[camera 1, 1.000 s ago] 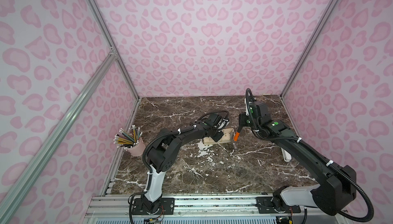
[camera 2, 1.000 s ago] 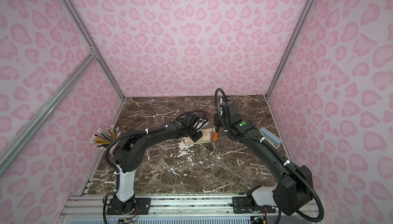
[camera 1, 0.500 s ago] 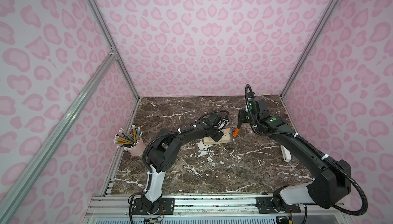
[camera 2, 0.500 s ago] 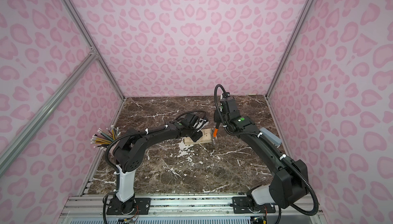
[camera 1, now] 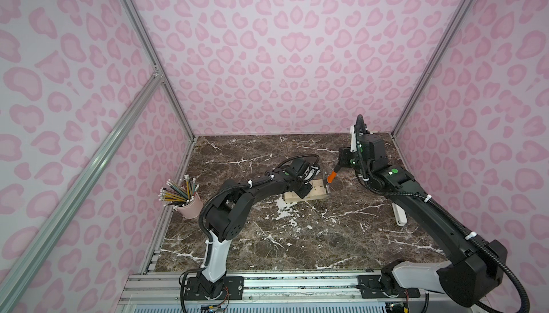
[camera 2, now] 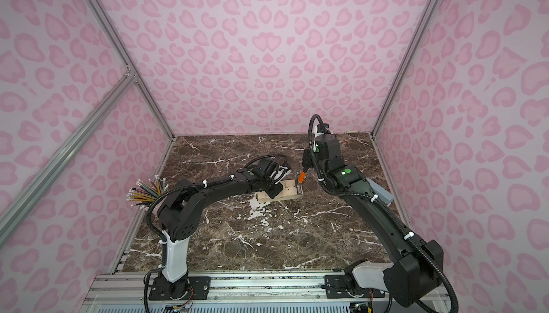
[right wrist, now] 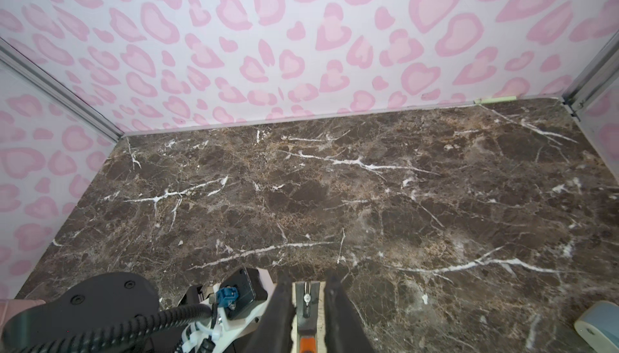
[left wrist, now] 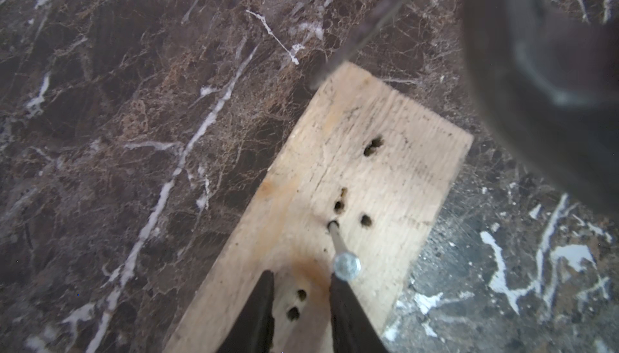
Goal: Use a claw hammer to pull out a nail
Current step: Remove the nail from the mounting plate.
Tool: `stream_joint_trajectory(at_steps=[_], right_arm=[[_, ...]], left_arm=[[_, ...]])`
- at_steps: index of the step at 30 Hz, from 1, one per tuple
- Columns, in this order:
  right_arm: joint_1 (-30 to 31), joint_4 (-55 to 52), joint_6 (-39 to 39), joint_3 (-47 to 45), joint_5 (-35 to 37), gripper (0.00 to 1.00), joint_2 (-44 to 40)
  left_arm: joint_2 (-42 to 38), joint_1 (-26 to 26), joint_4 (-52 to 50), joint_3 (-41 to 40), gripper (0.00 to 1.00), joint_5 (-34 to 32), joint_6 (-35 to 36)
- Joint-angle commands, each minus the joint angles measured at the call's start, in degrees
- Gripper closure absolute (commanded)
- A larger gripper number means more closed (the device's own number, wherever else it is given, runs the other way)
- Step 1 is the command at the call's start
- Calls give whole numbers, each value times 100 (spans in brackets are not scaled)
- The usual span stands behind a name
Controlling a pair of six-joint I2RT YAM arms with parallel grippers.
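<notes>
The walls (camera 1: 267,59) are pale lilac-white with pink leopard-like blotches. The table (camera 1: 297,237) is dark brown marble veined in white. The wooden block (left wrist: 368,167) is pale tan, dotted with dark holes and a rusty orange stain. The claw hammer (camera 1: 329,179) has a silver head, orange collar and black shaft; the nail (left wrist: 346,266) is silver. At the left, a pink cup (camera 1: 190,207) holds yellow and dark pencils (camera 1: 175,192).

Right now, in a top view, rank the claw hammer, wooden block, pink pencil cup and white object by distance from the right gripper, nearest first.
1. claw hammer: clamped in the right gripper.
2. wooden block: beneath the hammer's head, mid-table.
3. white object: table's right edge.
4. pink pencil cup: far left edge.
</notes>
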Motion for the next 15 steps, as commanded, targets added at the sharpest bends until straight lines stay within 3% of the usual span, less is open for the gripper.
stream_joint_trajectory(at_steps=[1, 7, 15], right_arm=[[0, 503, 85, -102, 52, 100, -242], [-24, 132, 133, -78, -111, 100, -724], [-460, -194, 398, -290, -1462, 100, -1384]], left_arm=[[13, -19, -726, -5, 68, 136, -159], [-479, -12, -539, 93, 66, 160, -235], [-1391, -12, -11, -5, 65, 229, -317]])
